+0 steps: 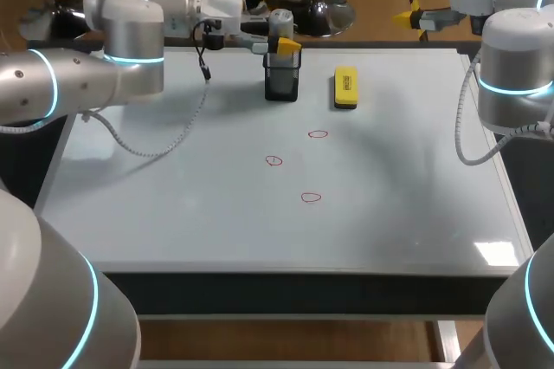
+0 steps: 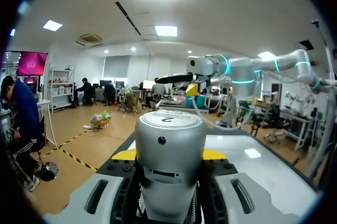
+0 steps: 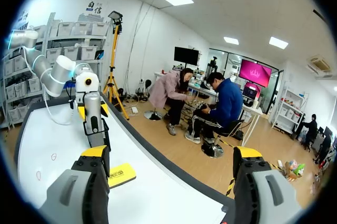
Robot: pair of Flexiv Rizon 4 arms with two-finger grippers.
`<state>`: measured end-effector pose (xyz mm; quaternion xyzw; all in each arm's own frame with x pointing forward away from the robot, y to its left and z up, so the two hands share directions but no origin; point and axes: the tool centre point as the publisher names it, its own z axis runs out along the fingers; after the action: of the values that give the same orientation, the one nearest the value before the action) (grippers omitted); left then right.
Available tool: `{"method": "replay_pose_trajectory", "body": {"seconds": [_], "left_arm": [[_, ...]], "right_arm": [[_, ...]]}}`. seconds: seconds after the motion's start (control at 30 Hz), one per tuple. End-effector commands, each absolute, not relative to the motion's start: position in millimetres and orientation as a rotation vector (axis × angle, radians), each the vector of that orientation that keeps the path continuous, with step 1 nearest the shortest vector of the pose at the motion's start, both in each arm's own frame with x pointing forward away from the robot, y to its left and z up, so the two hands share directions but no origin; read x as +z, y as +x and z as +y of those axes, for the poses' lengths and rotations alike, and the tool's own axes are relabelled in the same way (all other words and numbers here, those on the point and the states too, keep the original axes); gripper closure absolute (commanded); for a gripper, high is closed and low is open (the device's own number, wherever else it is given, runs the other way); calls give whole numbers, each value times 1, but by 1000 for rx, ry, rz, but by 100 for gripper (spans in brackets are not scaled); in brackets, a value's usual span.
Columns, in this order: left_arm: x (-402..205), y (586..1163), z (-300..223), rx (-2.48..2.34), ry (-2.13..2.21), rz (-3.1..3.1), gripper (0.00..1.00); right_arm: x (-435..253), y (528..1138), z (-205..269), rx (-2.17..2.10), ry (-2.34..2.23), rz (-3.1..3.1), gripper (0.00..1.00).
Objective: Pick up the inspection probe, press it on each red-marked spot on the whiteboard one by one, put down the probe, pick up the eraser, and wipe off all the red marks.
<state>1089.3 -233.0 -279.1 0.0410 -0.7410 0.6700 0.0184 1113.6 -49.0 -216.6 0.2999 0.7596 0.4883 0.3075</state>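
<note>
Near the far edge of the white whiteboard tabletop, a silver cylindrical inspection probe stands upright in a black box-shaped holder. My left gripper is clamped on the probe, with its yellow tips against both sides. Just beside the holder, toward the right edge, lies a yellow rectangular eraser. Three small red circle marks sit near the tabletop's middle. My right gripper hangs past the far right corner, its fingers wide apart and holding nothing.
</note>
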Motion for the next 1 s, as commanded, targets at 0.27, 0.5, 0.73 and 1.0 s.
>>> {"method": "replay_pose_trajectory", "body": {"seconds": [0.27,0.5,0.73,1.0], "left_arm": [[-246,1085,-233,2089,106,-2352,100],[-219,1087,-231,2098,97,-2373,100],[-191,1087,-228,2116,113,-2383,100],[-159,1084,-220,2153,118,-2376,100]], "right_arm": [[-217,1114,-49,1291,793,2011,0],[-217,1114,-49,1291,793,2011,0],[-217,1114,-49,1291,793,2011,0],[-217,1114,-49,1291,793,2011,0]]}}
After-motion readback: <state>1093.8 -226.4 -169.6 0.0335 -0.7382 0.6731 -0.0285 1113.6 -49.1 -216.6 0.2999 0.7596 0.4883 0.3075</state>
